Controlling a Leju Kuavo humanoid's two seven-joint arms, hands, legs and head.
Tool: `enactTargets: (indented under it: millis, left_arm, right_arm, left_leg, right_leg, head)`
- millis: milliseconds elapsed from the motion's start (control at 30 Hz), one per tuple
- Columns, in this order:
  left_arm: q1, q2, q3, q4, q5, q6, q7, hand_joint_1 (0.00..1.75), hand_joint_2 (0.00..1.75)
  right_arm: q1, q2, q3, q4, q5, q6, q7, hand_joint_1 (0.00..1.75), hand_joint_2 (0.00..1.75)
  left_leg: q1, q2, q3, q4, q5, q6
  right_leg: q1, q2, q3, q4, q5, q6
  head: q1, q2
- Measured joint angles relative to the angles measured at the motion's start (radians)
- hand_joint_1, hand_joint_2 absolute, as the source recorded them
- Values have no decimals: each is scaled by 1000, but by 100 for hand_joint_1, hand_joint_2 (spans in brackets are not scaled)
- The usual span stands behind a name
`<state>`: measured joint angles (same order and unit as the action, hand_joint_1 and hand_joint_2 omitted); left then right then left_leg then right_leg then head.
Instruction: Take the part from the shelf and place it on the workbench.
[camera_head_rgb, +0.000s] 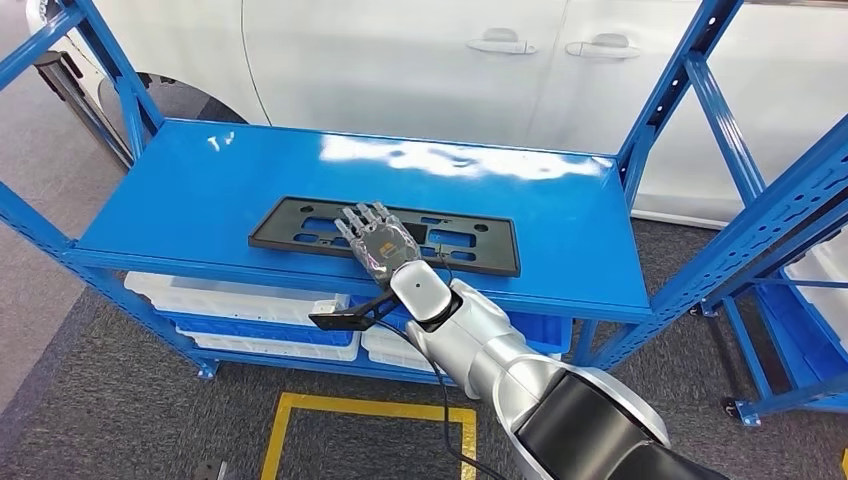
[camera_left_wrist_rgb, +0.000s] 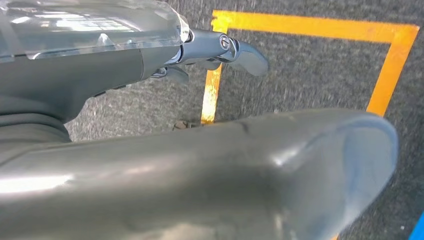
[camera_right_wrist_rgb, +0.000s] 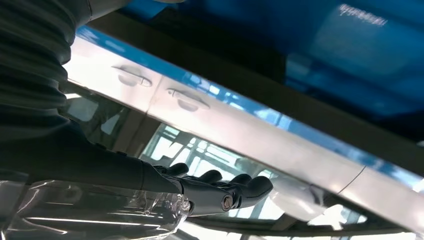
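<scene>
On shelf top, black part, right robot hand flat over it

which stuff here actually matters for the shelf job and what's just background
Belongs to the job:
- black part, flat on the blue shelf
- right hand, reaching over the part

Just around:
- white car behind the shelf
- white bins on the lower level
- yellow floor marking

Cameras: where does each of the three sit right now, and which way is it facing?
Head view: high on the body, looking down at the blue shelf, the black part and the right robot hand over it.
Left wrist view: behind the left robot hand, facing floor with yellow tape.
Right wrist view: behind the right robot hand, close above the glossy shelf.
Shared: head and right wrist views both show shelf and hand.
</scene>
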<state>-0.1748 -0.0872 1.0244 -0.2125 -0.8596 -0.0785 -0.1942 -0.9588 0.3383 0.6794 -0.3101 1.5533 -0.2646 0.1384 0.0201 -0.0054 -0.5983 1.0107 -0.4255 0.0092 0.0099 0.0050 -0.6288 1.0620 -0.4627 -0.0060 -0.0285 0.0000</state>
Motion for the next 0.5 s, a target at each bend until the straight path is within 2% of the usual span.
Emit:
enactTargets:
  millis: [33,100,133,167,200,267,300,333,400,433,500]
  left_arm:
    - [-1,0,0,0,1,0,0,0,0]
    - [-1,0,0,0,2,0,0,0,0]
    - [0,0,0,0,2,0,0,0,0]
    - [1,1,1,0,2,0,0,0,0]
    - [1,0,1,0,2,0,0,0,0]
    - [1,0,1,0,2,0,0,0,0]
    - [1,-1,1,0,2,0,-1,0,0]
    - [1,-1,1,0,2,0,-1,0,0]
    - [1,-2,1,0,3,0,-2,0,0]
    - [1,-2,1,0,3,0,-2,0,0]
    - [1,-1,1,0,3,0,-2,0,0]
  right_arm:
    - [0,0,0,0,-4,14,-7,0,175]
    - [2,0,0,1,-9,30,-15,0,175]
    - [5,0,0,2,-10,34,-17,0,175]
    - [6,0,0,3,-11,35,-18,0,175]
    - [7,0,0,3,-11,35,-18,0,175]
    - [4,0,0,3,-11,34,-19,0,175]
    - [3,0,0,3,-11,34,-19,0,175]
    - [2,1,0,3,-11,34,-19,0,175]
    - [2,1,0,3,-11,33,-19,0,175]
    - [3,2,0,2,-11,33,-19,0,175]
    - [2,3,0,2,-12,32,-18,0,175]
  left_leg:
    - [2,0,0,-2,2,4]
    - [1,0,-1,-1,2,6]
    - [1,0,-1,-1,2,6]
    - [1,0,-1,-1,1,6]
    - [2,0,0,0,1,5]
    - [1,-2,2,0,-1,2]
    - [1,-2,3,0,-2,-2]
    - [0,-2,3,-1,-2,-7]
    - [0,-2,4,-4,-2,-21]
    - [1,-2,5,-6,-3,-27]
    - [2,-1,-4,21,-25,-35]
  right_leg:
    - [-3,0,-23,52,-30,6]
    - [-10,0,-89,190,-91,14]
    - [-13,0,-114,238,-103,17]
    - [-15,-1,-121,250,-96,18]
    - [-16,-1,-108,219,-70,17]
    - [-15,-1,-38,73,-1,9]
    - [-12,-1,-8,9,22,4]
    - [-9,-1,11,-32,34,-1]
    - [-3,0,17,-47,35,-10]
    - [-5,0,19,-53,38,-15]
    - [-9,-1,28,-70,46,-28]
  head:
    - [0,0]
    - [0,0]
    - [0,0]
    - [0,0]
    - [0,0]
    - [0,0]
    - [0,0]
    - [0,0]
    - [0,0]
    - [0,0]
    - [0,0]
